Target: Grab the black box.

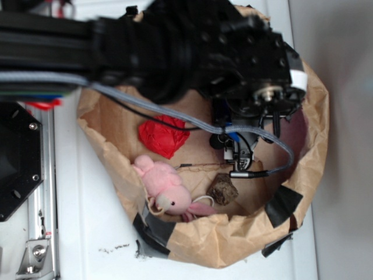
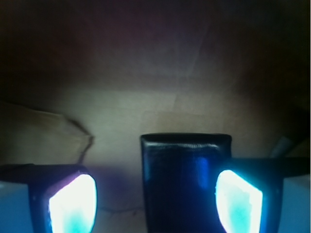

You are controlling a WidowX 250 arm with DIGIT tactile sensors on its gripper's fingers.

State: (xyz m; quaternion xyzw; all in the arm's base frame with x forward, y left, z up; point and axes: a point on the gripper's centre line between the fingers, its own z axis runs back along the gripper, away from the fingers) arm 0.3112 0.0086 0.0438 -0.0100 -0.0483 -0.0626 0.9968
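In the wrist view the glossy black box (image 2: 182, 182) lies on the brown paper between my fingers, close against the right glowing pad (image 2: 239, 201) and apart from the left pad (image 2: 73, 204). My gripper (image 2: 155, 206) is open, jaws wide on either side of the box. In the exterior view my gripper (image 1: 238, 153) points down into the brown paper nest (image 1: 303, 169); the box itself is hidden under the arm there.
A red paper wad (image 1: 163, 136), a pink plush toy (image 1: 164, 186) and a brown lumpy object (image 1: 223, 189) lie in the nest. Black tape patches (image 1: 282, 205) sit on its rim. A black frame (image 1: 17, 157) stands at the left.
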